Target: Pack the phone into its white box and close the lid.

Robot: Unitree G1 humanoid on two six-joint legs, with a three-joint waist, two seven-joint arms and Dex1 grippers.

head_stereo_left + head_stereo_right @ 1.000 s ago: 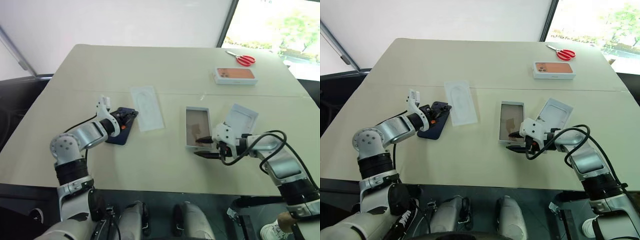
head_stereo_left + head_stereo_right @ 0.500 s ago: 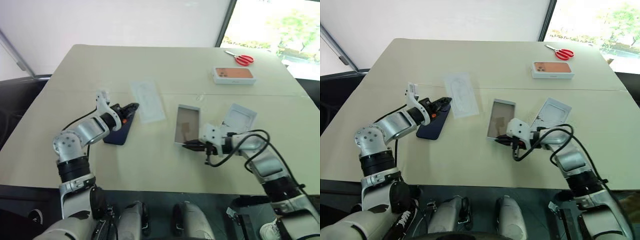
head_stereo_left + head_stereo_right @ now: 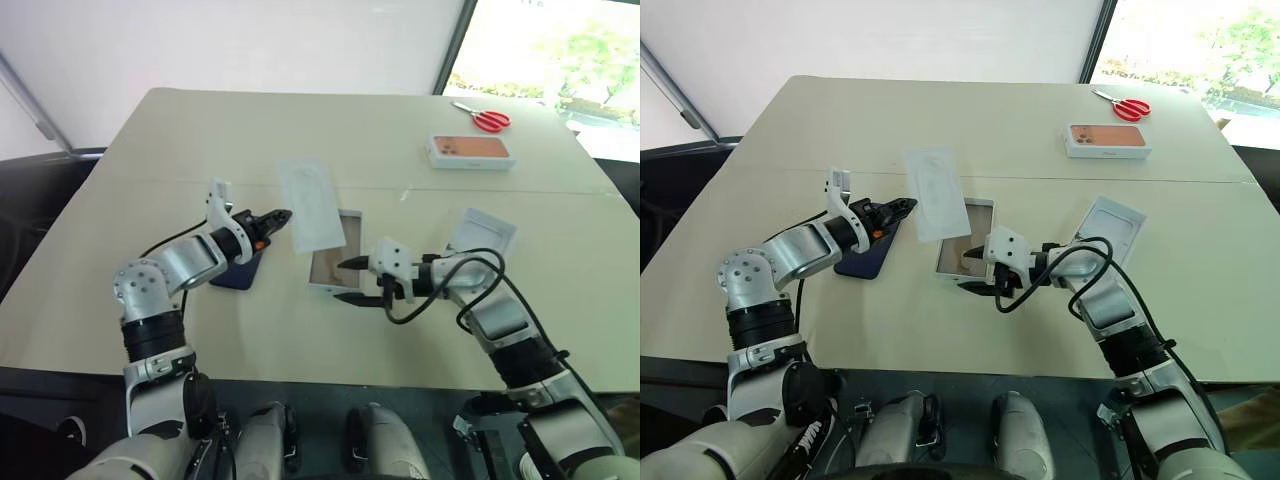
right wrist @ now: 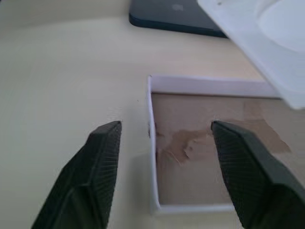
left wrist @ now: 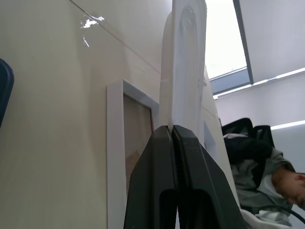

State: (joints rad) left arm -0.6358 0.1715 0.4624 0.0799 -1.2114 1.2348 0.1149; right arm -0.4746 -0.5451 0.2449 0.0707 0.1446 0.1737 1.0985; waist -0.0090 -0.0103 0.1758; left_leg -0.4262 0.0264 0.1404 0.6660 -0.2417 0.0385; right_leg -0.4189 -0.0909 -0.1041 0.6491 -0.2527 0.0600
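Left end effector (image 3: 283,214) has its black fingers pressed together on the left long edge of a thin flat white insert (image 3: 311,203) with an oval recess, holding it tilted up off the tabletop (image 3: 200,130) so that its near end overhangs the far left part of the white box (image 3: 330,266). Under that arm lies the phone (image 3: 238,271), dark navy, flat on the tabletop to the left of the box and apart from it. The right end effector (image 3: 350,280) points across toward the left, its two fingers spread wide and empty, one over the near right part of the box's brownish floor and the other just off the box's near edge; in the right wrist view the box's low white wall (image 4: 153,157) stands between the two fingertips (image 4: 106,143). The lid (image 3: 480,235) lies open side up to the right of the box, behind the right forearm. At the far right of the tabletop sit a white box with an orange phone picture (image 3: 470,151) and, beyond it, red-handled scissors (image 3: 483,118).
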